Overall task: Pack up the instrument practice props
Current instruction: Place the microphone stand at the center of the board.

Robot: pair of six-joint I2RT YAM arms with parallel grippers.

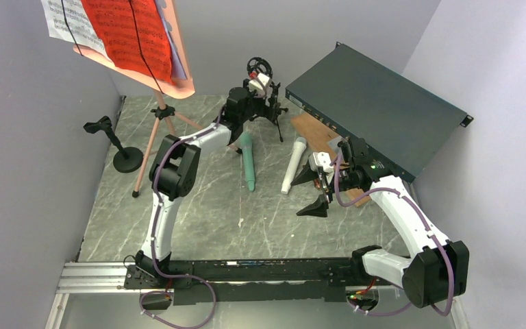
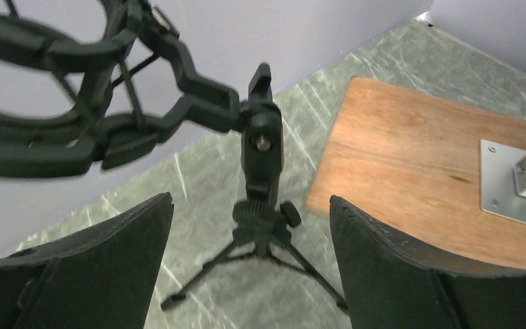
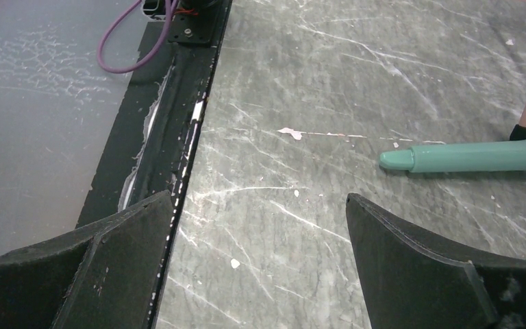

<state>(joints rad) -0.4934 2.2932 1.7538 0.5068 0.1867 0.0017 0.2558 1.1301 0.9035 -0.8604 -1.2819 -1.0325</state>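
Tabletop (image 1: 198,219) lies open between green microphone (image 1: 248,162) and white microphone (image 1: 294,164); box (image 1: 377,113) crowds right.

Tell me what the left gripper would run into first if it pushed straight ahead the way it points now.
The black microphone mount on its small tripod. Its upright stem stands centred between the open jaws of the left gripper, straight ahead. The gap to it is hard to judge.

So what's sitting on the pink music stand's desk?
The pink music stand holds a white page at the left, a red page overlapping it, and a lavender page showing only as an edge from under the red. Anything else beneath is covered.
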